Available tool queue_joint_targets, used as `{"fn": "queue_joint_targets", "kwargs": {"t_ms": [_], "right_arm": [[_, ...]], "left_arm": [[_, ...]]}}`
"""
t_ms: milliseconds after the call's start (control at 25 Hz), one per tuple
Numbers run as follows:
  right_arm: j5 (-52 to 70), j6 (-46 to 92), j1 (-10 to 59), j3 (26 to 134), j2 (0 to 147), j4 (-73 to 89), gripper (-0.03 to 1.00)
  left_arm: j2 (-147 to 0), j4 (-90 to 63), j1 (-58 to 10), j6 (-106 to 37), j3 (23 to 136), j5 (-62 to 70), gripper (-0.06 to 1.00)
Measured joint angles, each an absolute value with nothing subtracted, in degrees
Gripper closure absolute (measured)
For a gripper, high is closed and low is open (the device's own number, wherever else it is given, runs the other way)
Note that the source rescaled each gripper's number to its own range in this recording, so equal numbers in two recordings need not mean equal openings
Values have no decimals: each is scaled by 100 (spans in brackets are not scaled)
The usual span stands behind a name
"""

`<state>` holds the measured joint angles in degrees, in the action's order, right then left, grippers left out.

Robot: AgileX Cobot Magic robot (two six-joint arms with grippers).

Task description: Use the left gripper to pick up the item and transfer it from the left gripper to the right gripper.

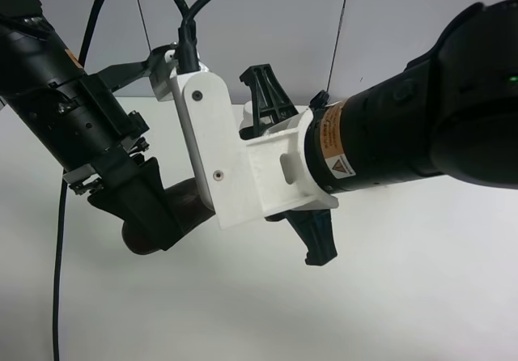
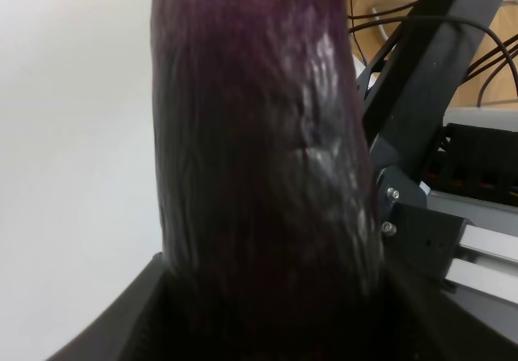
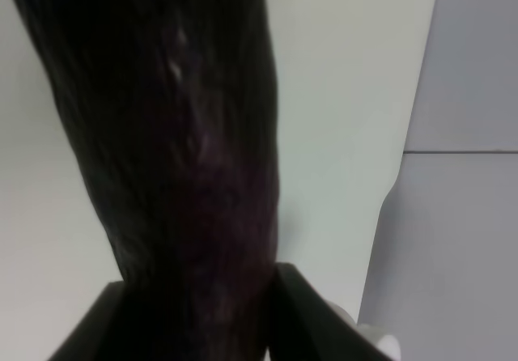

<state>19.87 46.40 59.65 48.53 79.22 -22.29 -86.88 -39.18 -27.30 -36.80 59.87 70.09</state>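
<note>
The dark purple eggplant (image 1: 191, 205) hangs in the air between the two arms; one end of it is hidden behind the white bracket (image 1: 218, 150). My left gripper (image 1: 154, 219), black with broad wedge fingers, is at the exterior high view's left and is shut on one end. In the left wrist view the eggplant (image 2: 259, 134) fills the gap between the fingers (image 2: 105, 329). My right gripper (image 1: 289, 167), on the arm with the orange label, comes from the right. In the right wrist view its thin fingers (image 3: 303, 312) lie against both sides of the eggplant (image 3: 178, 134).
The white tabletop (image 1: 388, 296) lies well below both arms. A black cable (image 1: 57, 280) hangs down at the left. A black metal frame with wires (image 2: 429, 94) stands beyond the table edge. A small white object (image 3: 382, 346) shows low in the right wrist view.
</note>
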Motion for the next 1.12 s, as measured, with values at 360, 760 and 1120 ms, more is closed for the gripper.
{"fn": "queue_joint_targets", "kwargs": {"t_ms": [360, 760, 1120], "right_arm": [[1987, 4640, 5965, 4853, 7929, -2224, 96], [1992, 4666, 5965, 4853, 7930, -2224, 96], [1997, 4666, 5965, 4853, 7935, -2224, 96]], "left_arm": [[-8688, -3879, -2730, -3589, 5987, 6964, 23], [-8570, -3581, -2730, -3389, 6391, 6928, -4], [-7763, -2587, -2730, -3145, 6965, 6934, -4]]}}
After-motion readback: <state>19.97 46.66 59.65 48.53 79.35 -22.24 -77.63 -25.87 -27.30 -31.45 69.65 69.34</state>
